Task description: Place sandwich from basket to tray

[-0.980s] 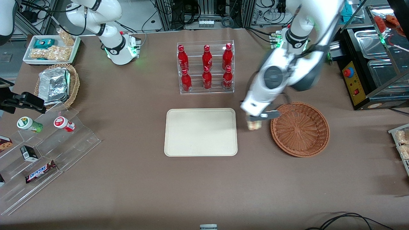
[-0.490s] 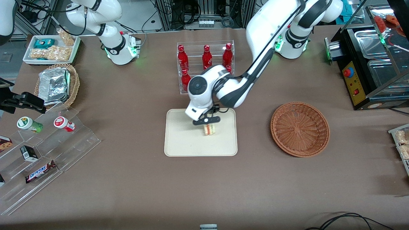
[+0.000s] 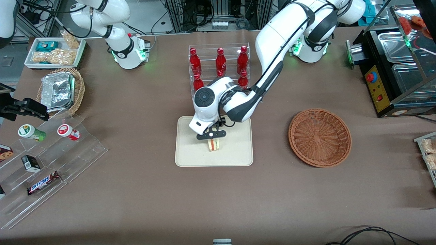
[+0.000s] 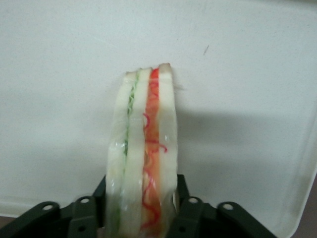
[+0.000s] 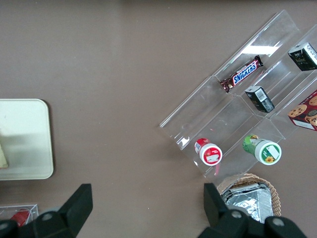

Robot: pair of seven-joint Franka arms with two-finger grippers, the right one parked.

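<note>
sandwich (image 4: pixel 143 163): white, green, orange-red stripes | tray (image 3: pixel 190 154): cream | basket (image 3: pixel 320 137): reddish-brown weave

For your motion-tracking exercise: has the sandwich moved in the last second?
Yes. The gripper carried the sandwich from beside the basket to over the tray.

High front view over whole table, left wrist close above tray (image 4: pixel 59 99), right wrist sharing its corner

Woven wicker basket (image 3: pixel 320 137), matt tray (image 3: pixel 190 154)
</note>
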